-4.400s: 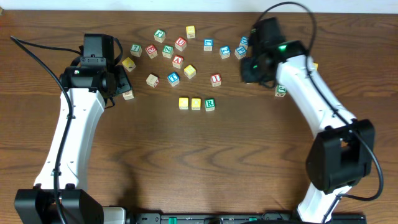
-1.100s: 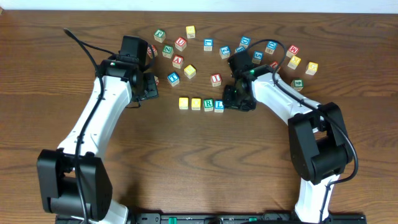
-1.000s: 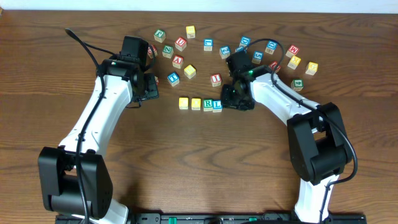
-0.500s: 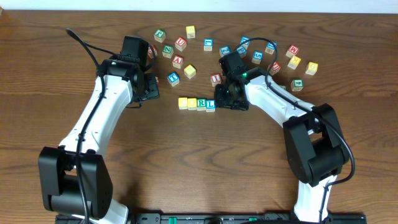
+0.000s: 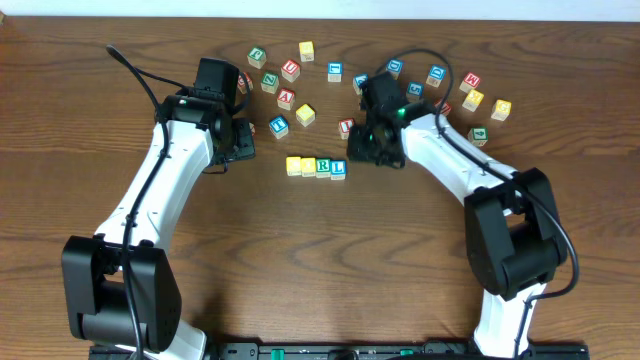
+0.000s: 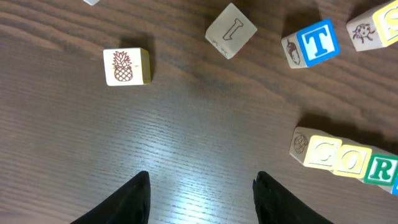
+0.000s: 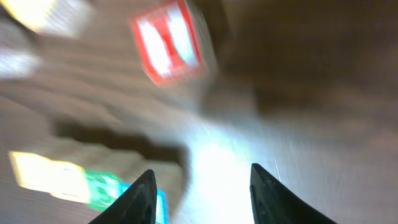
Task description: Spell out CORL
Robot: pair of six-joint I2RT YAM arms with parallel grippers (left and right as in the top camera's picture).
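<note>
Row of blocks (image 5: 316, 166) reads C, O, R, L, with the L block (image 5: 338, 169) now flush against R. Right gripper (image 5: 362, 150) has backed off it, fingers spread and empty, the row just beside its left fingertip. Left gripper (image 6: 202, 183) stays spread and has moved closer, the row off to its right.

Table (image 6: 186, 149) dark wood, visible grain, slight sheen. Blocks (image 6: 127, 66) pale wood, painted letters. Arms (image 5: 150, 203) white, probably glossy plastic.

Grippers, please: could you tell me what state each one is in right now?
Left gripper: open, holding nothing.
Right gripper: open, holding nothing.
</note>
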